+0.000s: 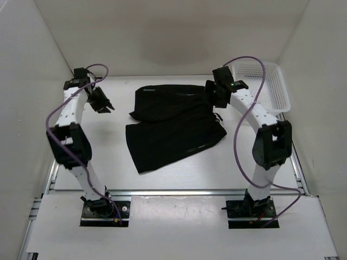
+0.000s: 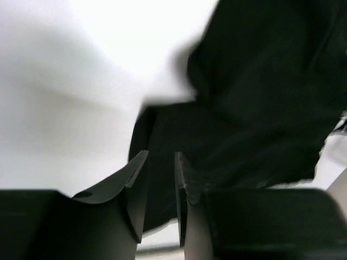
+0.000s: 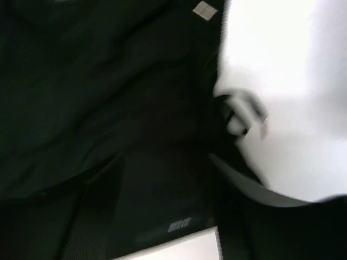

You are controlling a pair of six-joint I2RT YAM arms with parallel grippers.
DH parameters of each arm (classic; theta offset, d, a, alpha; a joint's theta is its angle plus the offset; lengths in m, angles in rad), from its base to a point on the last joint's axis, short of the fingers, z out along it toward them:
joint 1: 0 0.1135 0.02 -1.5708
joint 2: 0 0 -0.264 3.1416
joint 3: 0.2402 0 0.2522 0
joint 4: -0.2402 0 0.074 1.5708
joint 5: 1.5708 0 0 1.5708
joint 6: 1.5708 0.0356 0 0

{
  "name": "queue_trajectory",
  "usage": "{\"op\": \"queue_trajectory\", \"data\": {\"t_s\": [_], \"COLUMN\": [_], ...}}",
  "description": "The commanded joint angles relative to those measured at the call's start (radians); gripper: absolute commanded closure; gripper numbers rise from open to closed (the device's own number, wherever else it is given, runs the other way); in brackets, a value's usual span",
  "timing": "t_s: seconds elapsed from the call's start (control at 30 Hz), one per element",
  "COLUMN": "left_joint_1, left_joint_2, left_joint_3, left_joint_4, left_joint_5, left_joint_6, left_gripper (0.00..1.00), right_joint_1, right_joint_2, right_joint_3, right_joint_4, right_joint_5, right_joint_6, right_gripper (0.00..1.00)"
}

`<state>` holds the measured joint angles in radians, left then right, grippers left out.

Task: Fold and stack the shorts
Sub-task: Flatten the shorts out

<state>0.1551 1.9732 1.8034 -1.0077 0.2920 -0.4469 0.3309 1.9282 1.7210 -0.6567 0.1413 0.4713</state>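
Over the table, top view: shorts (image 1: pixel 171 130) lie spread out flat between the two sets of jaws. Left gripper (image 1: pixel 103 104) hangs apart from them, right gripper (image 1: pixel 212 93) at their edge.
Left wrist view: jaws barely parted, empty; cloth ahead of the tips.
Right wrist view: jaws wide, nothing visibly pinched, cloth beneath; pale label (image 3: pixel 204 10) shows only here.
Risk: closing there would grab only air, well above the shorts.

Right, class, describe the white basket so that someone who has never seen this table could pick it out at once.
On the white table, look to the far right corner, behind the right arm. The basket sits there. Its white lattice sides set it apart from the soft black shorts lying mid-table and the purple cable crossing in front.
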Motion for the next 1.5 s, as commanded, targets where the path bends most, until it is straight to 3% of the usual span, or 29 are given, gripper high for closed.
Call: {"op": "queue_trajectory", "data": {"t_s": [0.0,0.1,0.2,0.23,0.3,0.4,0.6,0.83,0.9,0.97,1.0,1.07,1.1,1.27,1.47], "left_joint_1": [-0.025,-0.080,-0.164,-0.182,-0.250,-0.313,-0.407,-0.457,-0.457,-0.457,-0.457,-0.457,-0.457,-0.418,-0.313], "left_joint_2": [-0.279,-0.433,-0.528,-0.542,-0.551,-0.528,-0.380,-0.301,-0.290,-0.290,-0.290,-0.322,-0.338,-0.500,-0.640], "left_joint_3": [-0.241,-0.609,-0.754,-0.827,-0.878,-0.923,-0.989,-0.952,-0.922,-0.909,-0.898,-0.889,-0.872,-0.724,-0.293], "left_joint_4": [0.018,0.053,0.069,0.083,0.103,0.126,0.221,0.258,0.258,0.258,0.258,0.247,0.224,0.060,-0.150], "left_joint_5": [-0.093,-0.053,-0.044,-0.044,-0.028,-0.056,-0.022,-0.031,-0.031,-0.031,-0.031,-0.022,-0.022,-0.126,-0.182], "left_joint_6": [0.013,-0.027,-0.078,-0.108,-0.134,-0.182,-0.207,-0.236,-0.236,-0.236,-0.236,-0.227,-0.227,-0.214,-0.127], "left_gripper": [0.64,0.52,0.36,0.35,0.21,0.11,0.08,0.24,0.47,0.76,0.90,0.90,0.90,0.90,0.90], "right_joint_1": [0.037,0.037,-0.004,-0.019,-0.067,-0.134,-0.182,-0.216,-0.216,-0.216,-0.216,-0.198,-0.197,-0.132,-0.110], "right_joint_2": [-0.187,-0.341,-0.443,-0.466,-0.518,-0.540,-0.469,-0.312,-0.252,-0.227,-0.216,-0.216,-0.216,-0.386,-0.598], "right_joint_3": [-0.139,-0.328,-0.498,-0.539,-0.653,-0.736,-0.775,-0.729,-0.707,-0.707,-0.698,-0.678,-0.669,-0.609,-0.415], "right_joint_4": [0.035,0.035,0.035,0.035,0.061,0.103,0.176,0.304,0.325,0.356,0.383,0.384,0.358,0.237,0.051], "right_joint_5": [-0.029,-0.029,-0.078,-0.130,-0.187,-0.296,-0.341,-0.385,-0.385,-0.397,-0.398,-0.407,-0.407,-0.292,-0.204], "right_joint_6": [0.050,0.070,0.095,0.107,0.118,0.138,0.138,0.171,0.181,0.193,0.193,0.193,0.193,0.164,0.106], "right_gripper": [0.28,0.17,0.17,0.25,0.29,0.30,0.26,0.26,0.31,0.39,0.53,0.77,0.98,1.00,1.00]}}
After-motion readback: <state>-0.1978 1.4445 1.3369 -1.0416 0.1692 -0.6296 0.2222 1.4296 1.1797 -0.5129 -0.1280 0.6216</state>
